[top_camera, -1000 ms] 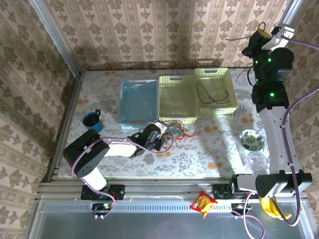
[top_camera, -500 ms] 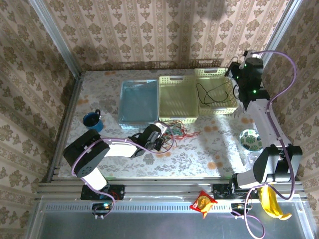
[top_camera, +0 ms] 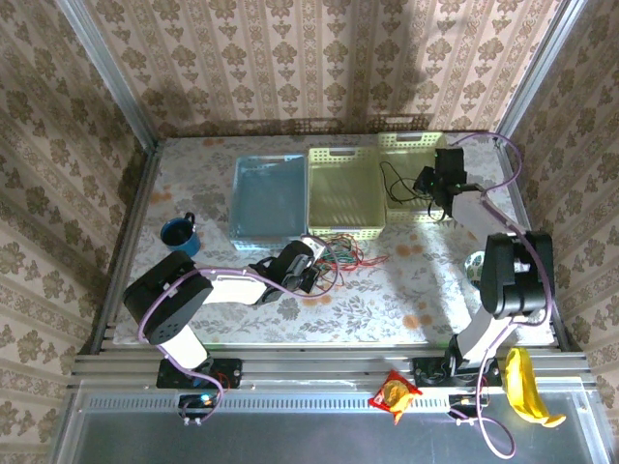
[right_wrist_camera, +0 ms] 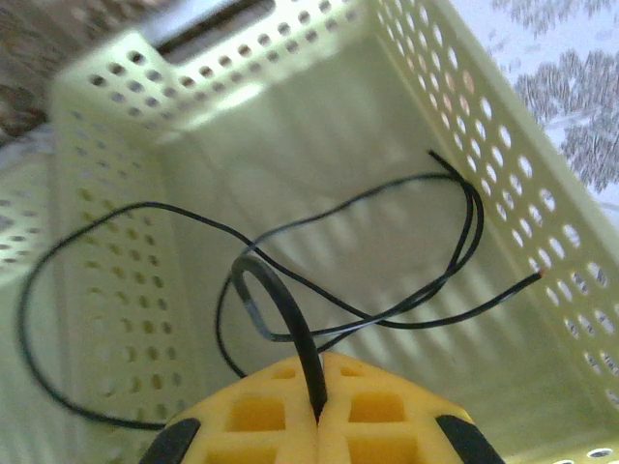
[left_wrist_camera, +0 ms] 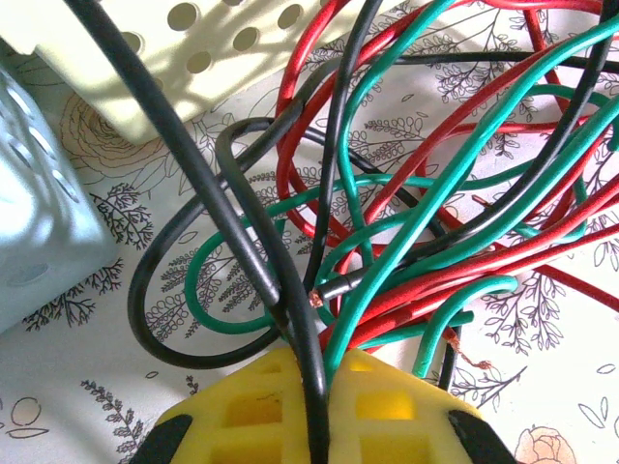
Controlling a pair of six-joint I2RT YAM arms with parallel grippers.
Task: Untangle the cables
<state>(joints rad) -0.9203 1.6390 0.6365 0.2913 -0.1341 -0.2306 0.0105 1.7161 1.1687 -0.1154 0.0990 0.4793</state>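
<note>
The cables [top_camera: 338, 255] are lying in a tangle of red, green and black strands on the floral table [top_camera: 387, 300], just in front of the middle basket [top_camera: 343, 152] and to the right of the blue bin [top_camera: 269, 198]. In the left wrist view the tangle [left_wrist_camera: 426, 232] is spreading up and to the right from the yellow pads, with bare copper showing at a few cut ends, a corner of the perforated basket [left_wrist_camera: 126, 58] above it and the bin wall [left_wrist_camera: 39, 222] at the left. The left gripper [top_camera: 311, 269] is resting low at the near-left edge of the tangle; its jaws [left_wrist_camera: 314, 372] are pressed together on a thick black strand [left_wrist_camera: 290, 319] that is running straight into the seam between the pads, with green strands crowding in beside it. A separate black cable [top_camera: 411, 184] is lying in loose loops inside the right basket [top_camera: 416, 143]. The right gripper [top_camera: 423, 184] is reaching over that basket, and in its wrist view the closed pads [right_wrist_camera: 317, 372] are pinching a bent loop of another black cable [right_wrist_camera: 261, 280], brought over to the one already lying in the basket. Farther out, a blue mug [top_camera: 180, 234] is standing at the left of the table, while a snack packet [top_camera: 396, 393] and a banana [top_camera: 527, 391] are lying below the table's near edge.
</note>
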